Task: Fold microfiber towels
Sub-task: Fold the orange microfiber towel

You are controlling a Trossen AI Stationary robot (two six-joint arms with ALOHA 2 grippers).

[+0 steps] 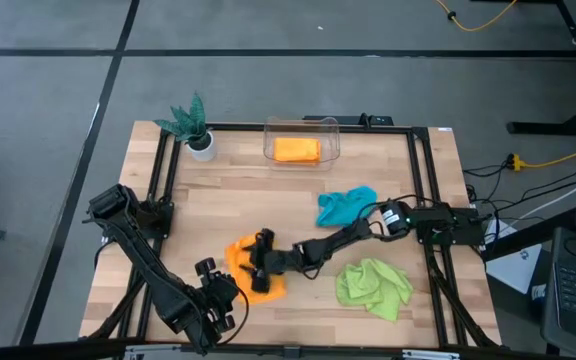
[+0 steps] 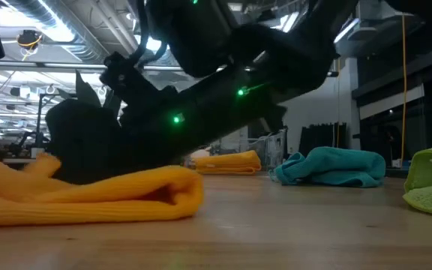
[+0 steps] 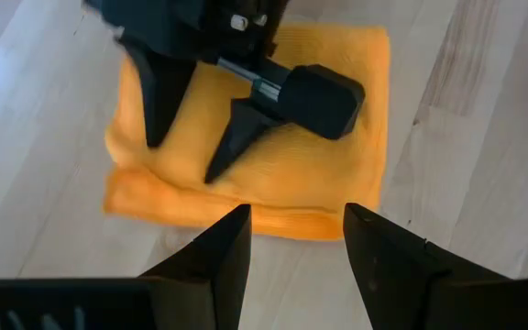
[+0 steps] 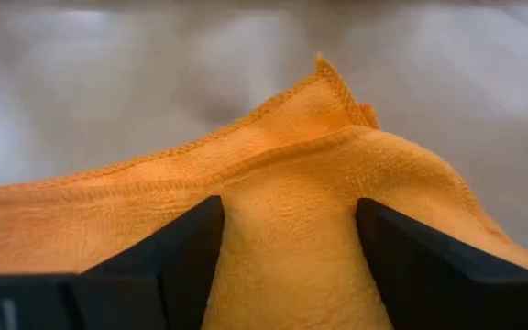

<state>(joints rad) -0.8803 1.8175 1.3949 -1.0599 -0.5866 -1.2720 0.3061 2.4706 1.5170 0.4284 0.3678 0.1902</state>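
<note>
Your right hand (image 1: 259, 262) is down on the orange towel (image 1: 251, 270) near the front of the table (image 1: 298, 190), fingers spread apart and pressing into the cloth rather than pinching it. In the right wrist view the towel bulges up between the two fingers, so nothing is actually clamped. Your left hand (image 1: 214, 284) sits just beside the towel's near edge, also released and holding nothing; its wrist view looks past its own open fingers at the folded edge.

The orange towel already looks doubled over, with a thick rounded fold showing in the low view. The teal towel (image 1: 346, 207) and the green towel (image 1: 373, 286) lie crumpled on the right side, well apart from the hands. A second orange towel (image 1: 296, 150) rests folded in the clear bin (image 1: 301, 125) at the back, beside the plant (image 1: 194, 124).

Watch these from here:
- If you lift the right hand fast, the fingertips may snag the pile and pull the fold open.
- The two hands are close over one small cloth; moving the left in could knock it against the right.
- Closing the left on the edge may catch only the top layer, so the towel would peel apart instead of moving as one.
- Dragging rather than lifting could skew the fold across the wood.
</note>
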